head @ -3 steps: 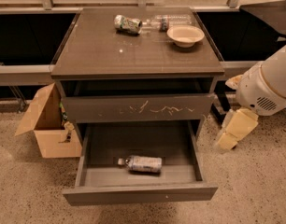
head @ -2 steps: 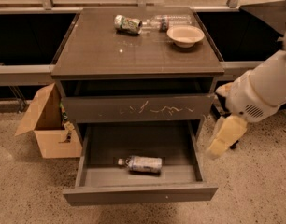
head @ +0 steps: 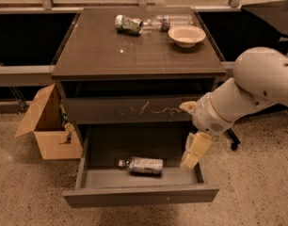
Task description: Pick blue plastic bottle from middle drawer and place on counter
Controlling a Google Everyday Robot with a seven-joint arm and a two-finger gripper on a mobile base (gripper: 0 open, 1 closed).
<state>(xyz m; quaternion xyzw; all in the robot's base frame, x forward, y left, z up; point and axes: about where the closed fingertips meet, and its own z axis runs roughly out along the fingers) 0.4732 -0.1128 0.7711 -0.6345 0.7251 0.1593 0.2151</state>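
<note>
Could knock the gripper (head: 190, 161), hanging at the right of the open middle drawer (head: 139, 197) (spread open), into the drawer wall and roll away the blue plastic bottle (head: 143, 165) lying inside.

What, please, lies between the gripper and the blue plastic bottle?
Only bare middle drawer floor, in the camera view; the gripper hangs right of the bottle.

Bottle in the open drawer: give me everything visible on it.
The blue plastic bottle is small, clear plastic with a pale label round its body. It lies on its side on the floor of the middle drawer, neck pointing left, roughly central. The gripper hangs to its right, at the drawer's right end, not touching it.
</note>
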